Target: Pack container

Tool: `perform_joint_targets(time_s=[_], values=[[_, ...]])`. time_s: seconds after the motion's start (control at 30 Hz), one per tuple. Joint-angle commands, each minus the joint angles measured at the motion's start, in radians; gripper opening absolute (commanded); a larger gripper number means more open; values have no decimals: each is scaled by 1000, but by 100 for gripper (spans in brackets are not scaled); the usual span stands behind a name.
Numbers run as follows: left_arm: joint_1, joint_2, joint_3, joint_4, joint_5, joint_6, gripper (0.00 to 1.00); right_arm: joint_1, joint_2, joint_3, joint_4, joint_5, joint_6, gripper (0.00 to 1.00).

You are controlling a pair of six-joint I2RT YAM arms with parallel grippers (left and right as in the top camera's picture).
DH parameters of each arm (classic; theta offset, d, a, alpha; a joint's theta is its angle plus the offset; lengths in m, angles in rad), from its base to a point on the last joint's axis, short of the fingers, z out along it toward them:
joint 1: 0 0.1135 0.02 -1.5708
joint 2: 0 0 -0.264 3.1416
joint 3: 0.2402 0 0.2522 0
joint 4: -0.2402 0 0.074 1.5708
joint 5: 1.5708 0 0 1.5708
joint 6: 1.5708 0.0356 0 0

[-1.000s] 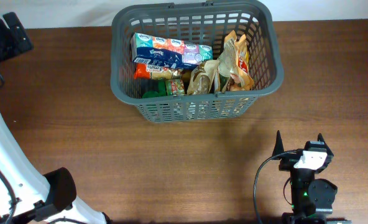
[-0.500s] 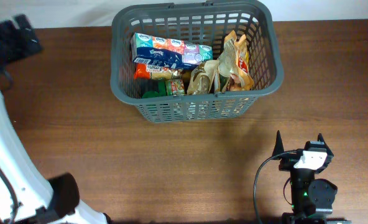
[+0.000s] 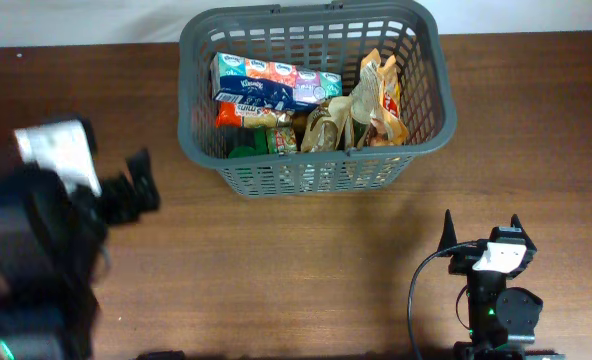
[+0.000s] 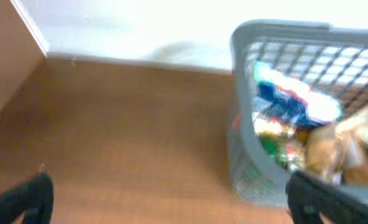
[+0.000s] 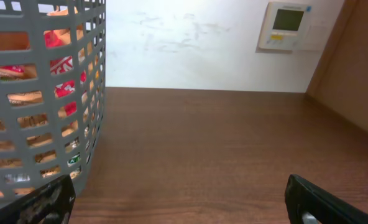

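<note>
The dark grey basket [image 3: 429, 120] stands at the back centre of the table. It holds a tissue pack [image 3: 271, 82], crinkled snack bags [image 3: 376, 100], an orange packet [image 3: 231, 115] and a green-lidded jar [image 3: 243, 152]. My left gripper [image 3: 136, 190] is blurred by motion, left of the basket and apart from it. In the left wrist view the left gripper [image 4: 171, 211] is open and empty, with the basket [image 4: 240, 93] to its right. My right gripper [image 3: 481, 230] is open and empty near the front right. In the right wrist view the right gripper [image 5: 178, 208] has the basket [image 5: 47, 93] at its left.
The brown wooden table [image 3: 306, 260] runs to a white wall behind the basket. A wall thermostat [image 5: 285, 25] shows in the right wrist view. The left arm's blurred dark body [image 3: 36, 260] covers the table's front left.
My left arm has swung from the far left back corner down and inward, and its gripper is now just left of the basket. The right arm and the basket have not moved.
</note>
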Motion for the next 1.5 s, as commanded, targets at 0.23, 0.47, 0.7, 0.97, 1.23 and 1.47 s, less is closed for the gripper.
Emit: perform_joint_targets(time_s=[0.23, 0.47, 0.7, 0.97, 1.23, 1.47], values=[[-32, -606, -835, 621, 133, -6, 99, -7, -10, -9, -1, 13, 8, 99], [-32, -771, -1087, 760, 132, -6, 99, -7, -10, -9, -2, 13, 8, 99], [-32, -871, -1228, 776, 132, -6, 99, -7, -10, -9, -1, 13, 8, 99], [-34, -883, -1308, 809, 132, -6, 99, -7, -10, -9, -1, 13, 8, 99], [-45, -892, -1311, 813, 132, -6, 99, -7, -10, -9, -1, 13, 8, 99], [-45, -892, -1324, 840, 132, -6, 99, -7, -10, -9, -1, 13, 8, 99]])
